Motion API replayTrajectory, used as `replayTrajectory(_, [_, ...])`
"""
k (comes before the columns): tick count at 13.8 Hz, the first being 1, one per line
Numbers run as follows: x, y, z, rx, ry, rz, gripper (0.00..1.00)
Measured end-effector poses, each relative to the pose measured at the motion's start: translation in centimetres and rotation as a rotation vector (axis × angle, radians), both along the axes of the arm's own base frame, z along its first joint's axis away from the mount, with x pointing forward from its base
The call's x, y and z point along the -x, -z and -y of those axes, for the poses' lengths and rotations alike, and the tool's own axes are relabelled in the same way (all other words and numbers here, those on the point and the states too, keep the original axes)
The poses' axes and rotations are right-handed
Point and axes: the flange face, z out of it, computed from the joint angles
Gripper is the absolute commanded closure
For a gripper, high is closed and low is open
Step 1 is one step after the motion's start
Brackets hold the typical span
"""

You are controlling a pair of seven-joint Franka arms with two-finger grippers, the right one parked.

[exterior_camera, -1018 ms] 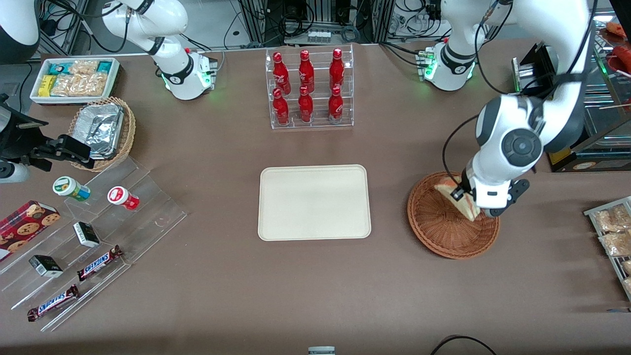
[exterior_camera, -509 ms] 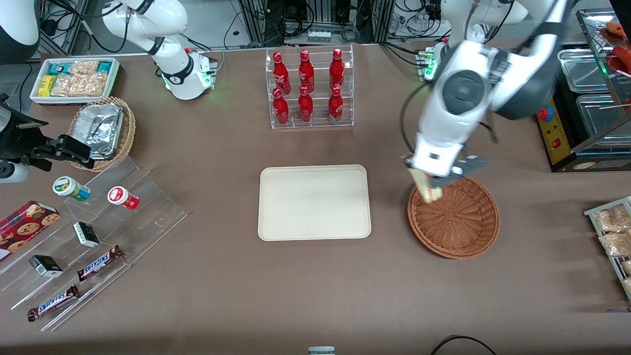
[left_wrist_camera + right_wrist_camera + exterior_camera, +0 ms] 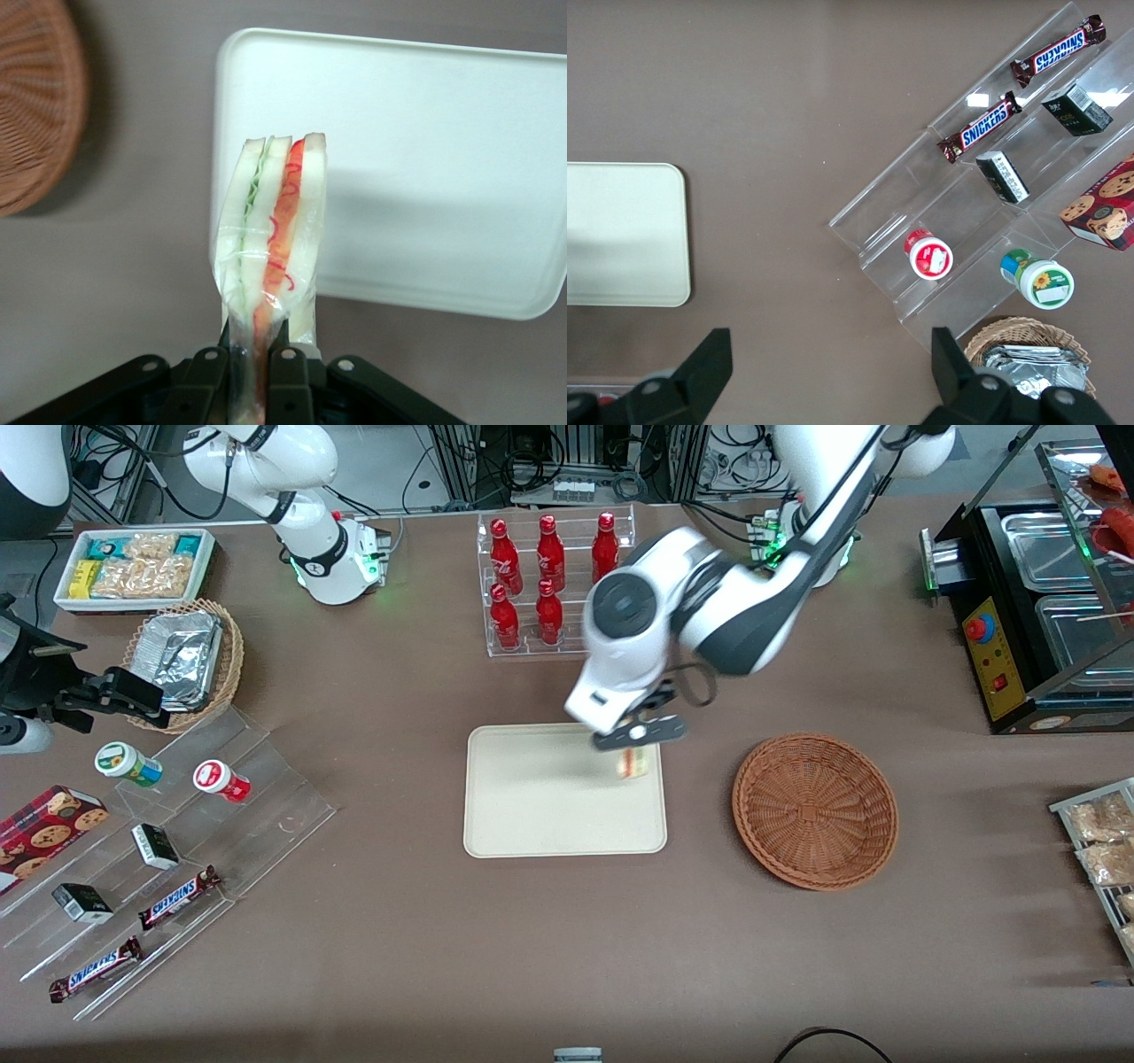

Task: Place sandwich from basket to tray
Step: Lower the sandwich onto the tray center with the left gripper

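Pincer [image 3: 257, 372]: my fingers were clamped on the sandwich [image 3: 270, 239], wedge hanging cut-edge up | Position: I held it above the tray [image 3: 532, 815] edge nearest the basket [image 3: 815, 810] | Basket: empty, well aside | Reason: edge grip kept filling intact for lowering.

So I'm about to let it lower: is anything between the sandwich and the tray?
Nothing visible. The pincer holds the sandwich above the tray near its edge toward the basket, and the tray surface beneath is bare.
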Motion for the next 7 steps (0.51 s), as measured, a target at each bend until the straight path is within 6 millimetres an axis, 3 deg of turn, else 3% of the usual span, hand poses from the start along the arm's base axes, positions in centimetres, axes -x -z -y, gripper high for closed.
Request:
replayTrajectory(3, [0.0, 5.6, 3.7, 0.009, 0.055, 0.037, 1.00])
replayTrajectory(7, [0.7, 11.0, 5.7, -0.018, 0.065, 0.073, 1.00])
